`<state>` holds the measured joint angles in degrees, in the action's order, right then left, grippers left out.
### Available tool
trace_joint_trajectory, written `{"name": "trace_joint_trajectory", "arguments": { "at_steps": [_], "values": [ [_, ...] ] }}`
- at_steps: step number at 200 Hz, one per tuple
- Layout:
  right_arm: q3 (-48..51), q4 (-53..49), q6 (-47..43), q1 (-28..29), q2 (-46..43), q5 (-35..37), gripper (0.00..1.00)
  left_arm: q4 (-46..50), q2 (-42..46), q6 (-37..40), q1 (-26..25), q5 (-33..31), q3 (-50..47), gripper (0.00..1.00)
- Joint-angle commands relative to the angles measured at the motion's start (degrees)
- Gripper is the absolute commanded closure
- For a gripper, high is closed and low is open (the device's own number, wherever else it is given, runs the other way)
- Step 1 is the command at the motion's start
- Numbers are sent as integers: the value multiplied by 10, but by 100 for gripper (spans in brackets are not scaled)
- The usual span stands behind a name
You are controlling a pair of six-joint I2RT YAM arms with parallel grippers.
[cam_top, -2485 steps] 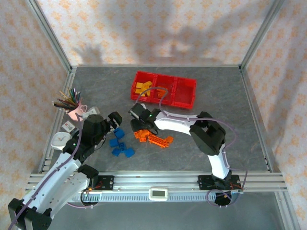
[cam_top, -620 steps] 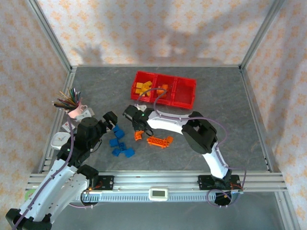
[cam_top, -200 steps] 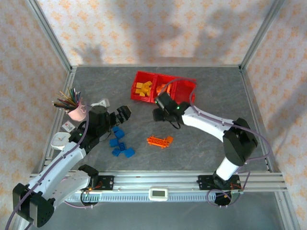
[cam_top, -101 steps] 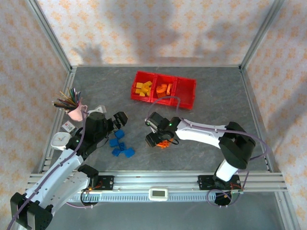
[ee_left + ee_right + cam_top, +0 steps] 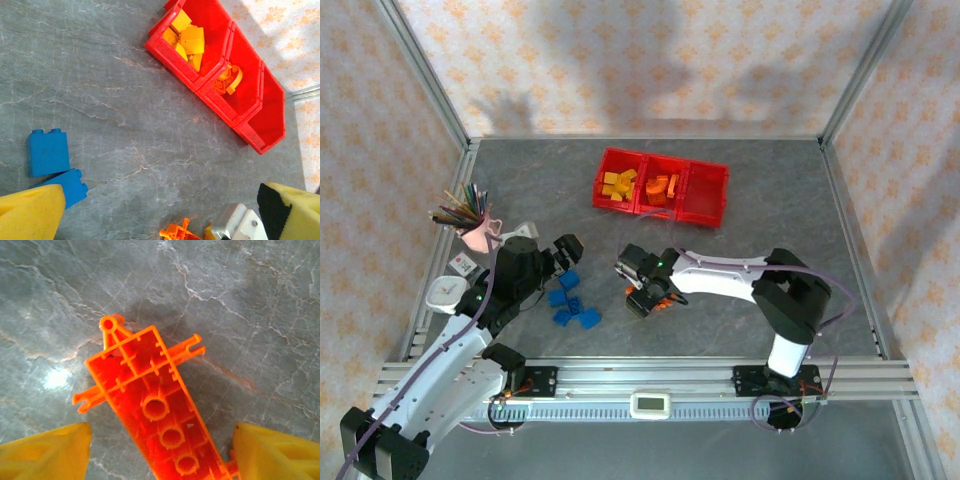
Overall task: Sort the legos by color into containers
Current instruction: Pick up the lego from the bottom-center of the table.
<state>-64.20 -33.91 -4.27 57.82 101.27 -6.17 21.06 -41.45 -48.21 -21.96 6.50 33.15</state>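
Item: long flat orange plastic lego plate (image 5: 160, 415) | Handling: likely light, stiff, slick | Hold: across long edges | Right gripper (image 5: 160, 452): jaws apart, straddling it

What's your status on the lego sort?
Left hand open near blue bricks. Right hand open, straddling orange plate on table. Nothing between it and red bins.

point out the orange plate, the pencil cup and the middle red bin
orange plate (image 5: 162, 407), right wrist view, its middle by the round holes
pencil cup (image 5: 475, 238), top view, its pink side
middle red bin (image 5: 247, 91), left wrist view, bare inner wall
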Motion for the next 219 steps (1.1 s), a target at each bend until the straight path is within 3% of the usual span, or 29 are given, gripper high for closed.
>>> {"name": "trace_joint_trajectory", "arguments": {
  "at_steps": [1, 66, 119, 163, 219],
  "values": [
    [-31, -23, -17, 0, 20, 39, 27, 27, 17, -11, 4, -28, -4, 1],
    [-49, -33, -24, -1, 45, 49, 39, 36, 30, -13, 5, -39, -5, 1],
    [-47, -33, -25, -1, 46, 29, 60, 34, 28, -11, 4, -39, -4, 1],
    [-61, -32, -18, -3, 45, 44, 72, 29, 26, -13, 4, -36, 2, 1],
    [-139, -5, 24, -74, -6, 23, 77, -8, -7, -1, 4, -24, 28, 1]
  ]
}}
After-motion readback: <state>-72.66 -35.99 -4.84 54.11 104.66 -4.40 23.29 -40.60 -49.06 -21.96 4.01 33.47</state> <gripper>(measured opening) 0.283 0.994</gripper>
